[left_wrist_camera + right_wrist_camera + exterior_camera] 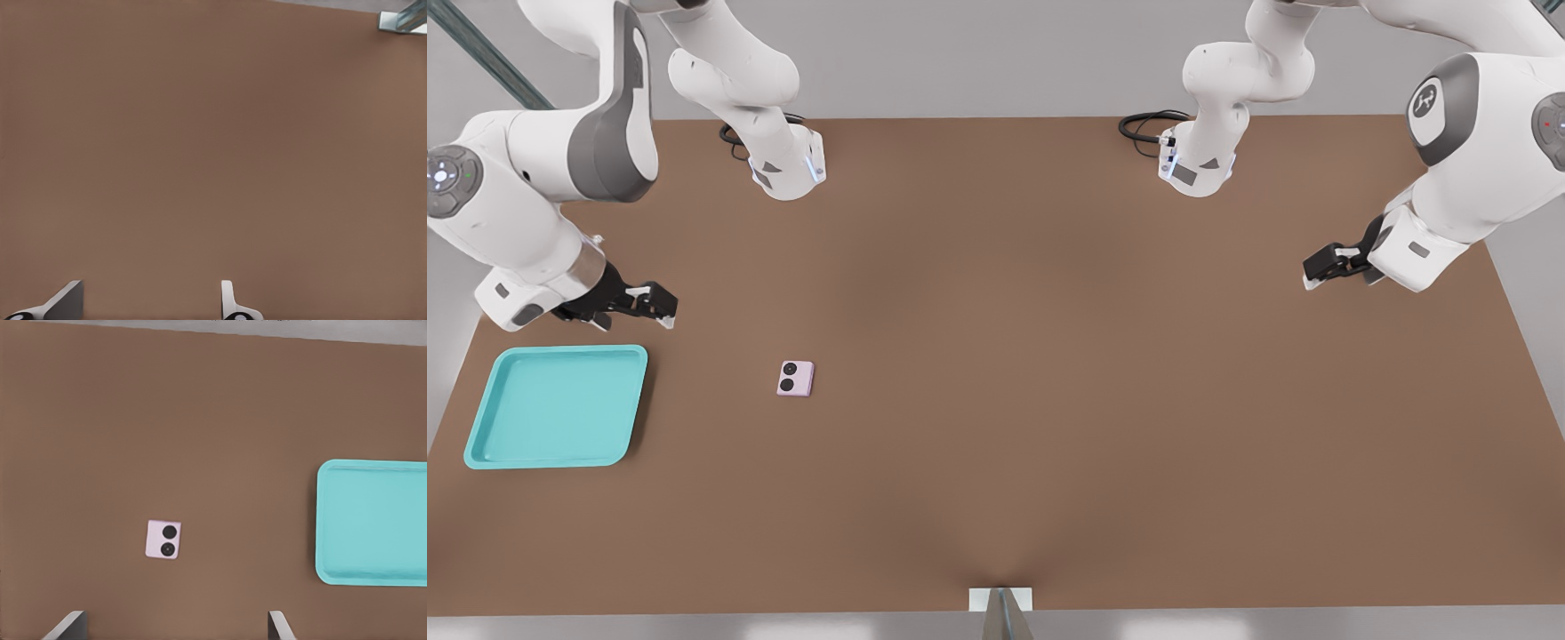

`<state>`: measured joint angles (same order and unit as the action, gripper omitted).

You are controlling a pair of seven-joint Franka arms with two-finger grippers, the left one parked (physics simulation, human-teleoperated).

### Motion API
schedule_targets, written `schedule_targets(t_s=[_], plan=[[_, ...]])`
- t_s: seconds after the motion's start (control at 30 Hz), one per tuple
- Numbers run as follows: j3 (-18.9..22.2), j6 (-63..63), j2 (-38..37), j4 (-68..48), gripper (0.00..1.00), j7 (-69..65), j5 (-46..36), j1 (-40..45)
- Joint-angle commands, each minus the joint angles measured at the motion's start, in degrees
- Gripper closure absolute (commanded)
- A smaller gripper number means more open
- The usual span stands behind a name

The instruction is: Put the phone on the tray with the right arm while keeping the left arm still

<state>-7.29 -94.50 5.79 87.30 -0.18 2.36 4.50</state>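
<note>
Jaws wide open, empty, hanging just beyond tray far corner. Phone flat on counter, at 4 o'clock from jaws, near, apart from tray.

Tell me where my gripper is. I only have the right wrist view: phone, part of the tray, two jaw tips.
Observer: In the front view the gripper hangs over the table, just behind the tray's back corner on the front view's right. Its jaws are open and empty.
Operator: My view cuts the tray off. Is anything in the hidden part?
Observer: No, the whole tray is bare.
Operator: Which way to the phone?
Observer: The phone lies flat, to the front view's right of the gripper and nearer that camera.
</note>
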Motion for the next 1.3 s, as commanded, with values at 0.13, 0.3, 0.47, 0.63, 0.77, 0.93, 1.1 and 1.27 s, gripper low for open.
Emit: schedule_targets(t_s=[0.13,0.3,0.47,0.63,0.77,0.93,1.1,1.27], plan=[[-3.7,-2.8,3.9,-0.8,0.0,7.0,0.9,-1.6],[-0.9,-16.0,16.5,-0.8,0.0,21.7,5.2,-14.5],[4.7,-34.1,14.4,13.7,0.0,26.3,-2.0,-16.3],[6.0,-42.3,15.0,22.1,0.0,32.8,-2.3,-16.3],[5.9,-47.0,15.0,27.8,0.0,32.7,-2.3,-16.1],[5.9,-49.6,17.6,28.0,0.0,32.5,-2.3,-15.8],[5.9,-51.7,19.1,30.2,0.0,29.6,-1.0,-15.8],[5.9,-51.8,18.9,32.9,0.0,14.9,-1.1,-14.5]])
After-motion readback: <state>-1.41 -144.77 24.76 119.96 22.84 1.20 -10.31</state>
